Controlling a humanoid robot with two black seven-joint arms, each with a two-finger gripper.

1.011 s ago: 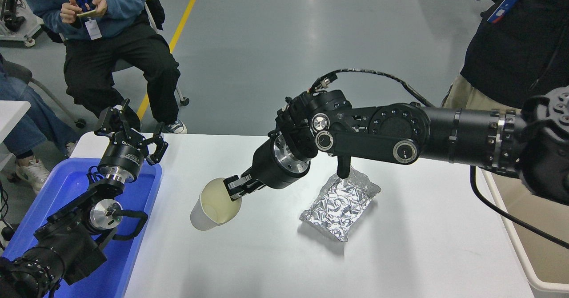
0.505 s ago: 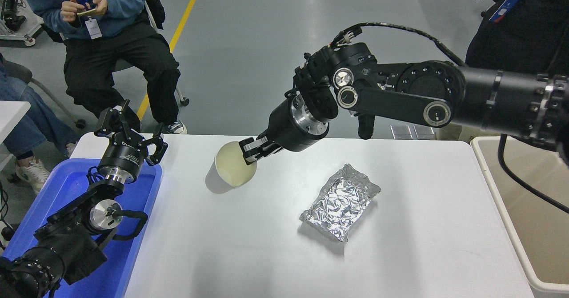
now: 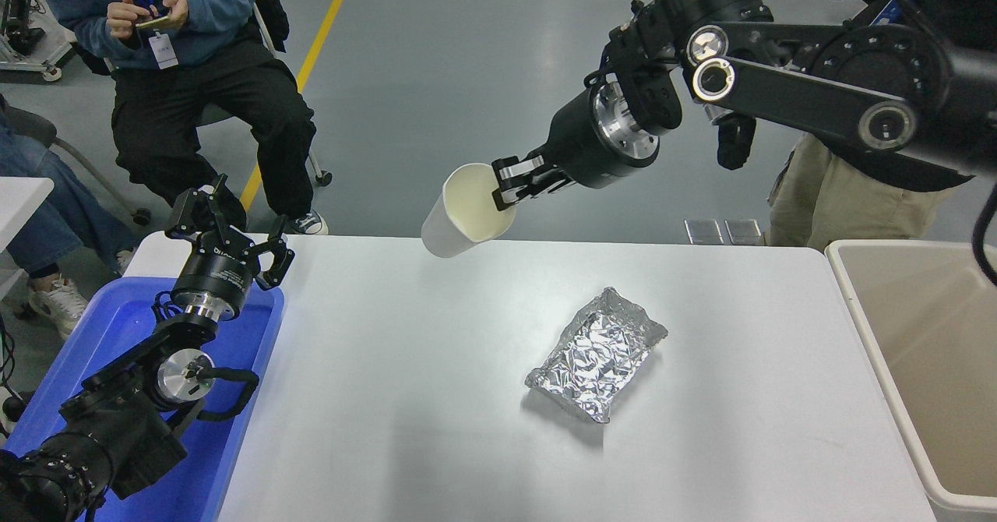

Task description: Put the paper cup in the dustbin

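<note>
Your right claw [image 3: 505, 187]: clamped on the paper cup [image 3: 466, 210] rim, raised over the surface [image 3: 436, 397] far edge. Dustbin [image 3: 853, 304]: at right edge. Left claw [image 3: 226, 222]: fingers apart.

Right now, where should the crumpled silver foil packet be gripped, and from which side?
Across the crumpled silver foil packet's narrow width at mid-body, from above: it lies flat on the white table, long axis diagonal, both long edges unobstructed.

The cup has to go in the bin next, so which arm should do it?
Right. The right gripper already grips the cup, and the bin is on its side. The left gripper sits parked, far away.
</note>
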